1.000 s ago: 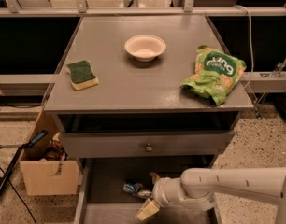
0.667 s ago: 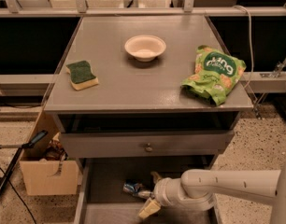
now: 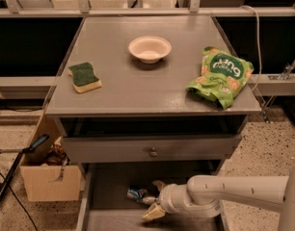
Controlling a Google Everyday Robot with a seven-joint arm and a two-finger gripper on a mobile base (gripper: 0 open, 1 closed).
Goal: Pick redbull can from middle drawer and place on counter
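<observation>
where the middle drawer [image 3: 106,189] stands pulled out beneath the knobbed drawer [image 3: 150,150], the redbull can [image 3: 137,193] lies on its side on the drawer floor. the claw [image 3: 156,198] is down in that drawer, just right of the can — its two pale fingers spread apart, gripping nothing. up on the table [image 3: 138,93] sit a green sponge [image 3: 85,77], a white bowl [image 3: 149,48] and a green snack bag [image 3: 221,75], well apart.

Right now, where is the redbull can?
At the lower middle of the camera view, the redbull can lies on its side in the open middle drawer, below the knobbed drawer, just left of the open gripper.
</observation>
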